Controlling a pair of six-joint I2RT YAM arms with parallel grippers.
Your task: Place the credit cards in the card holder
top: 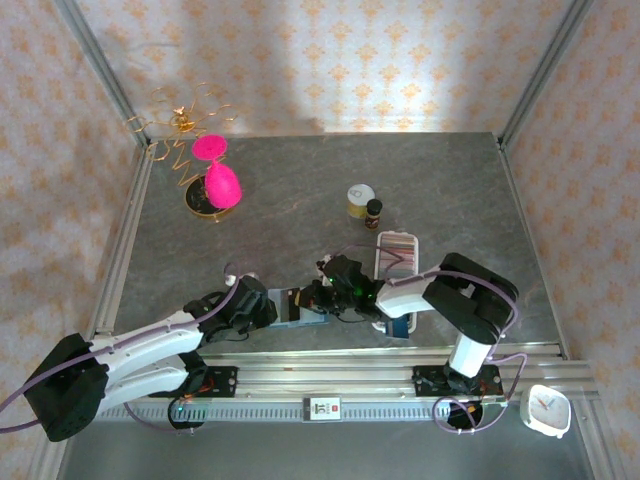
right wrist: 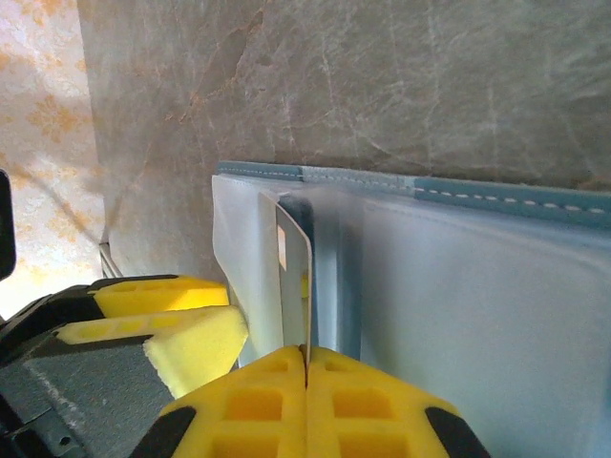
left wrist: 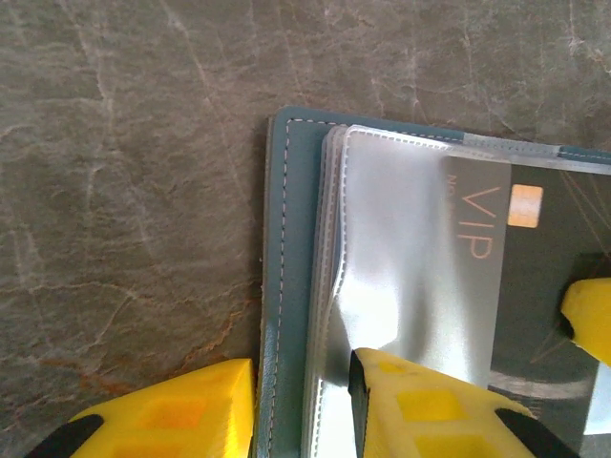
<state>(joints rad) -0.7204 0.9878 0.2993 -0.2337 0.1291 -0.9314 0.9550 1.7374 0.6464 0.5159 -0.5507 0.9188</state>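
Note:
The teal card holder point(left wrist: 286, 239) lies open on the grey table, its clear sleeves fanned out. My left gripper point(left wrist: 301, 377) is shut on the card holder's left edge, with one finger outside the cover and one on the sleeves. A grey VIP credit card point(left wrist: 535, 248) sits partly inside a sleeve. In the right wrist view that credit card point(right wrist: 291, 277) stands edge-on, and my right gripper point(right wrist: 305, 358) is shut on its end, against the card holder point(right wrist: 496, 196). From above, the left gripper point(top: 272, 305) and the right gripper point(top: 325, 298) meet over the card holder point(top: 298, 305).
A white slotted tray point(top: 396, 256) with more cards lies just behind the right arm, and a blue card point(top: 400, 326) lies beneath it. A jar point(top: 360, 200), a small bottle point(top: 373, 212) and a pink hourglass point(top: 215, 180) stand further back. A rail runs along the near edge.

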